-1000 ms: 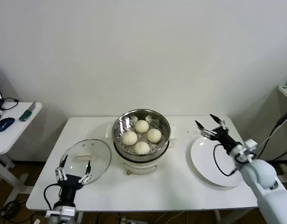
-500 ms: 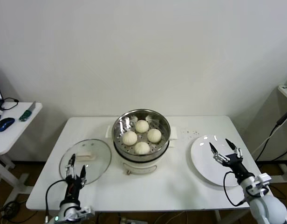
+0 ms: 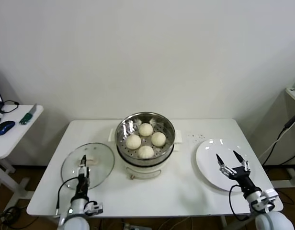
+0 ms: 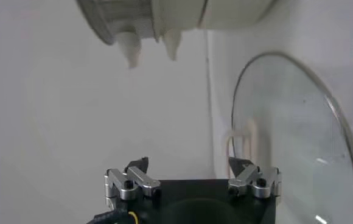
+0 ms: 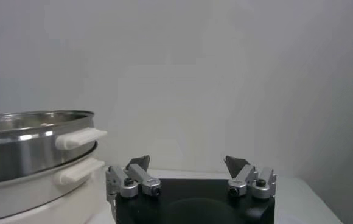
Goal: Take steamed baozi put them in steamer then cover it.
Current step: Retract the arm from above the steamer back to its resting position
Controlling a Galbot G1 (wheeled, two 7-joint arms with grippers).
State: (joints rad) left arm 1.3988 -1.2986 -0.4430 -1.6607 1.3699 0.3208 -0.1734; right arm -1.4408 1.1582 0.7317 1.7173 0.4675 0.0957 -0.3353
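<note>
White wall and a white table [image 3: 186,187] frame my work, with a side table [image 3: 13,129] at my far left carrying small clutter. All four steamed baozi [image 3: 145,140] already sit inside the steamer [image 3: 145,125], spaced on its perforated floor; the shiny basket rests on its white pot base at the table's middle. By my reckoning the loading is finished and only the covering is left. The cover [image 3: 88,165], a clear glass lid with a pale bar handle, lies flat on the table to the steamer's left, apart from it and not yet lifted. My left gripper [image 3: 83,165] hangs low over the lid near its handle, turned edge-on in the head view; the left wrist view shows its fingers [image 4: 132,179] spread wide, holding nothing, with the lid's rim just ahead. My right gripper [image 3: 232,160] hovers over the white plate [image 3: 209,158], which holds nothing, its fingers also wide apart and holding nothing. From the right wrist view the steamer [image 5: 30,137] stands off to one side. Next I judge the left arm must grasp the handle.
</note>
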